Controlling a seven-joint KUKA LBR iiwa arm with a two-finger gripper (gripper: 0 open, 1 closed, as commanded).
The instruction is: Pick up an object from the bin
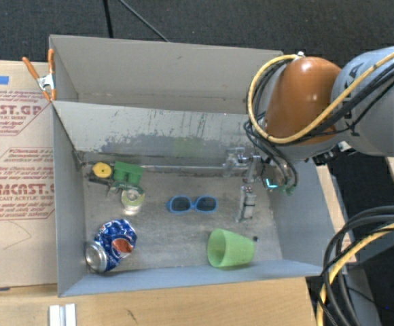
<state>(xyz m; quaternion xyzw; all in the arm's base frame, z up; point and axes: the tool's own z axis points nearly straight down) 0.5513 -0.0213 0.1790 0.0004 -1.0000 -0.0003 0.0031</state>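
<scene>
Gripper (246, 209) low, right of centre, over bare bin (68, 202) floor; its state cannot be told; nearest, green cup (229, 248) on its side, lower right; light, thin-walled, likely slippery; take across rim.

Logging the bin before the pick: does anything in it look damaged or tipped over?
The blue, red and white can at the view's lower left looks dented and lies on its side. The green cup at lower middle is tipped on its side too. Nothing else stands out.
</scene>
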